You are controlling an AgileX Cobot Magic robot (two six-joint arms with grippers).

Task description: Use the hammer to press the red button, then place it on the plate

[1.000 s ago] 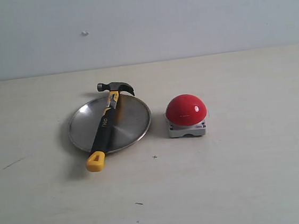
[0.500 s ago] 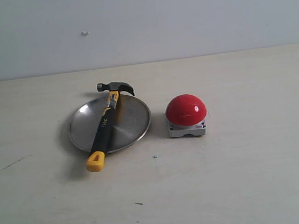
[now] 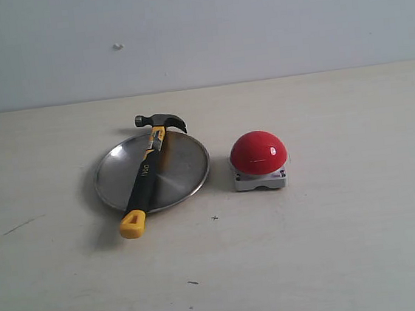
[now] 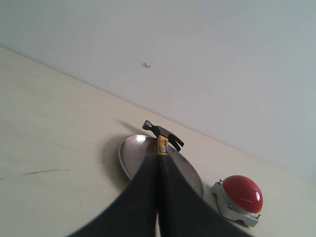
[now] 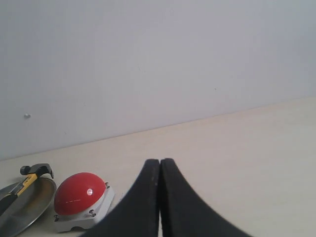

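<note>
The hammer (image 3: 148, 170) lies across the silver plate (image 3: 183, 169), its dark head (image 3: 160, 120) over the far rim and its yellow looped end (image 3: 132, 224) hanging off the near rim onto the table. The red button (image 3: 258, 152) on its grey base stands just right of the plate. Neither gripper shows in the exterior view. In the left wrist view my left gripper (image 4: 158, 160) is shut and empty, its fingers covering much of the plate (image 4: 133, 153), with the hammer head (image 4: 163, 134) and the button (image 4: 242, 193) beyond. My right gripper (image 5: 160, 162) is shut and empty, away from the button (image 5: 79, 193).
The pale wooden table (image 3: 336, 253) carries a few small dark marks, one at the left (image 3: 18, 226) and one near the front (image 3: 193, 282). A plain white wall (image 3: 253, 24) rises behind the table's far edge.
</note>
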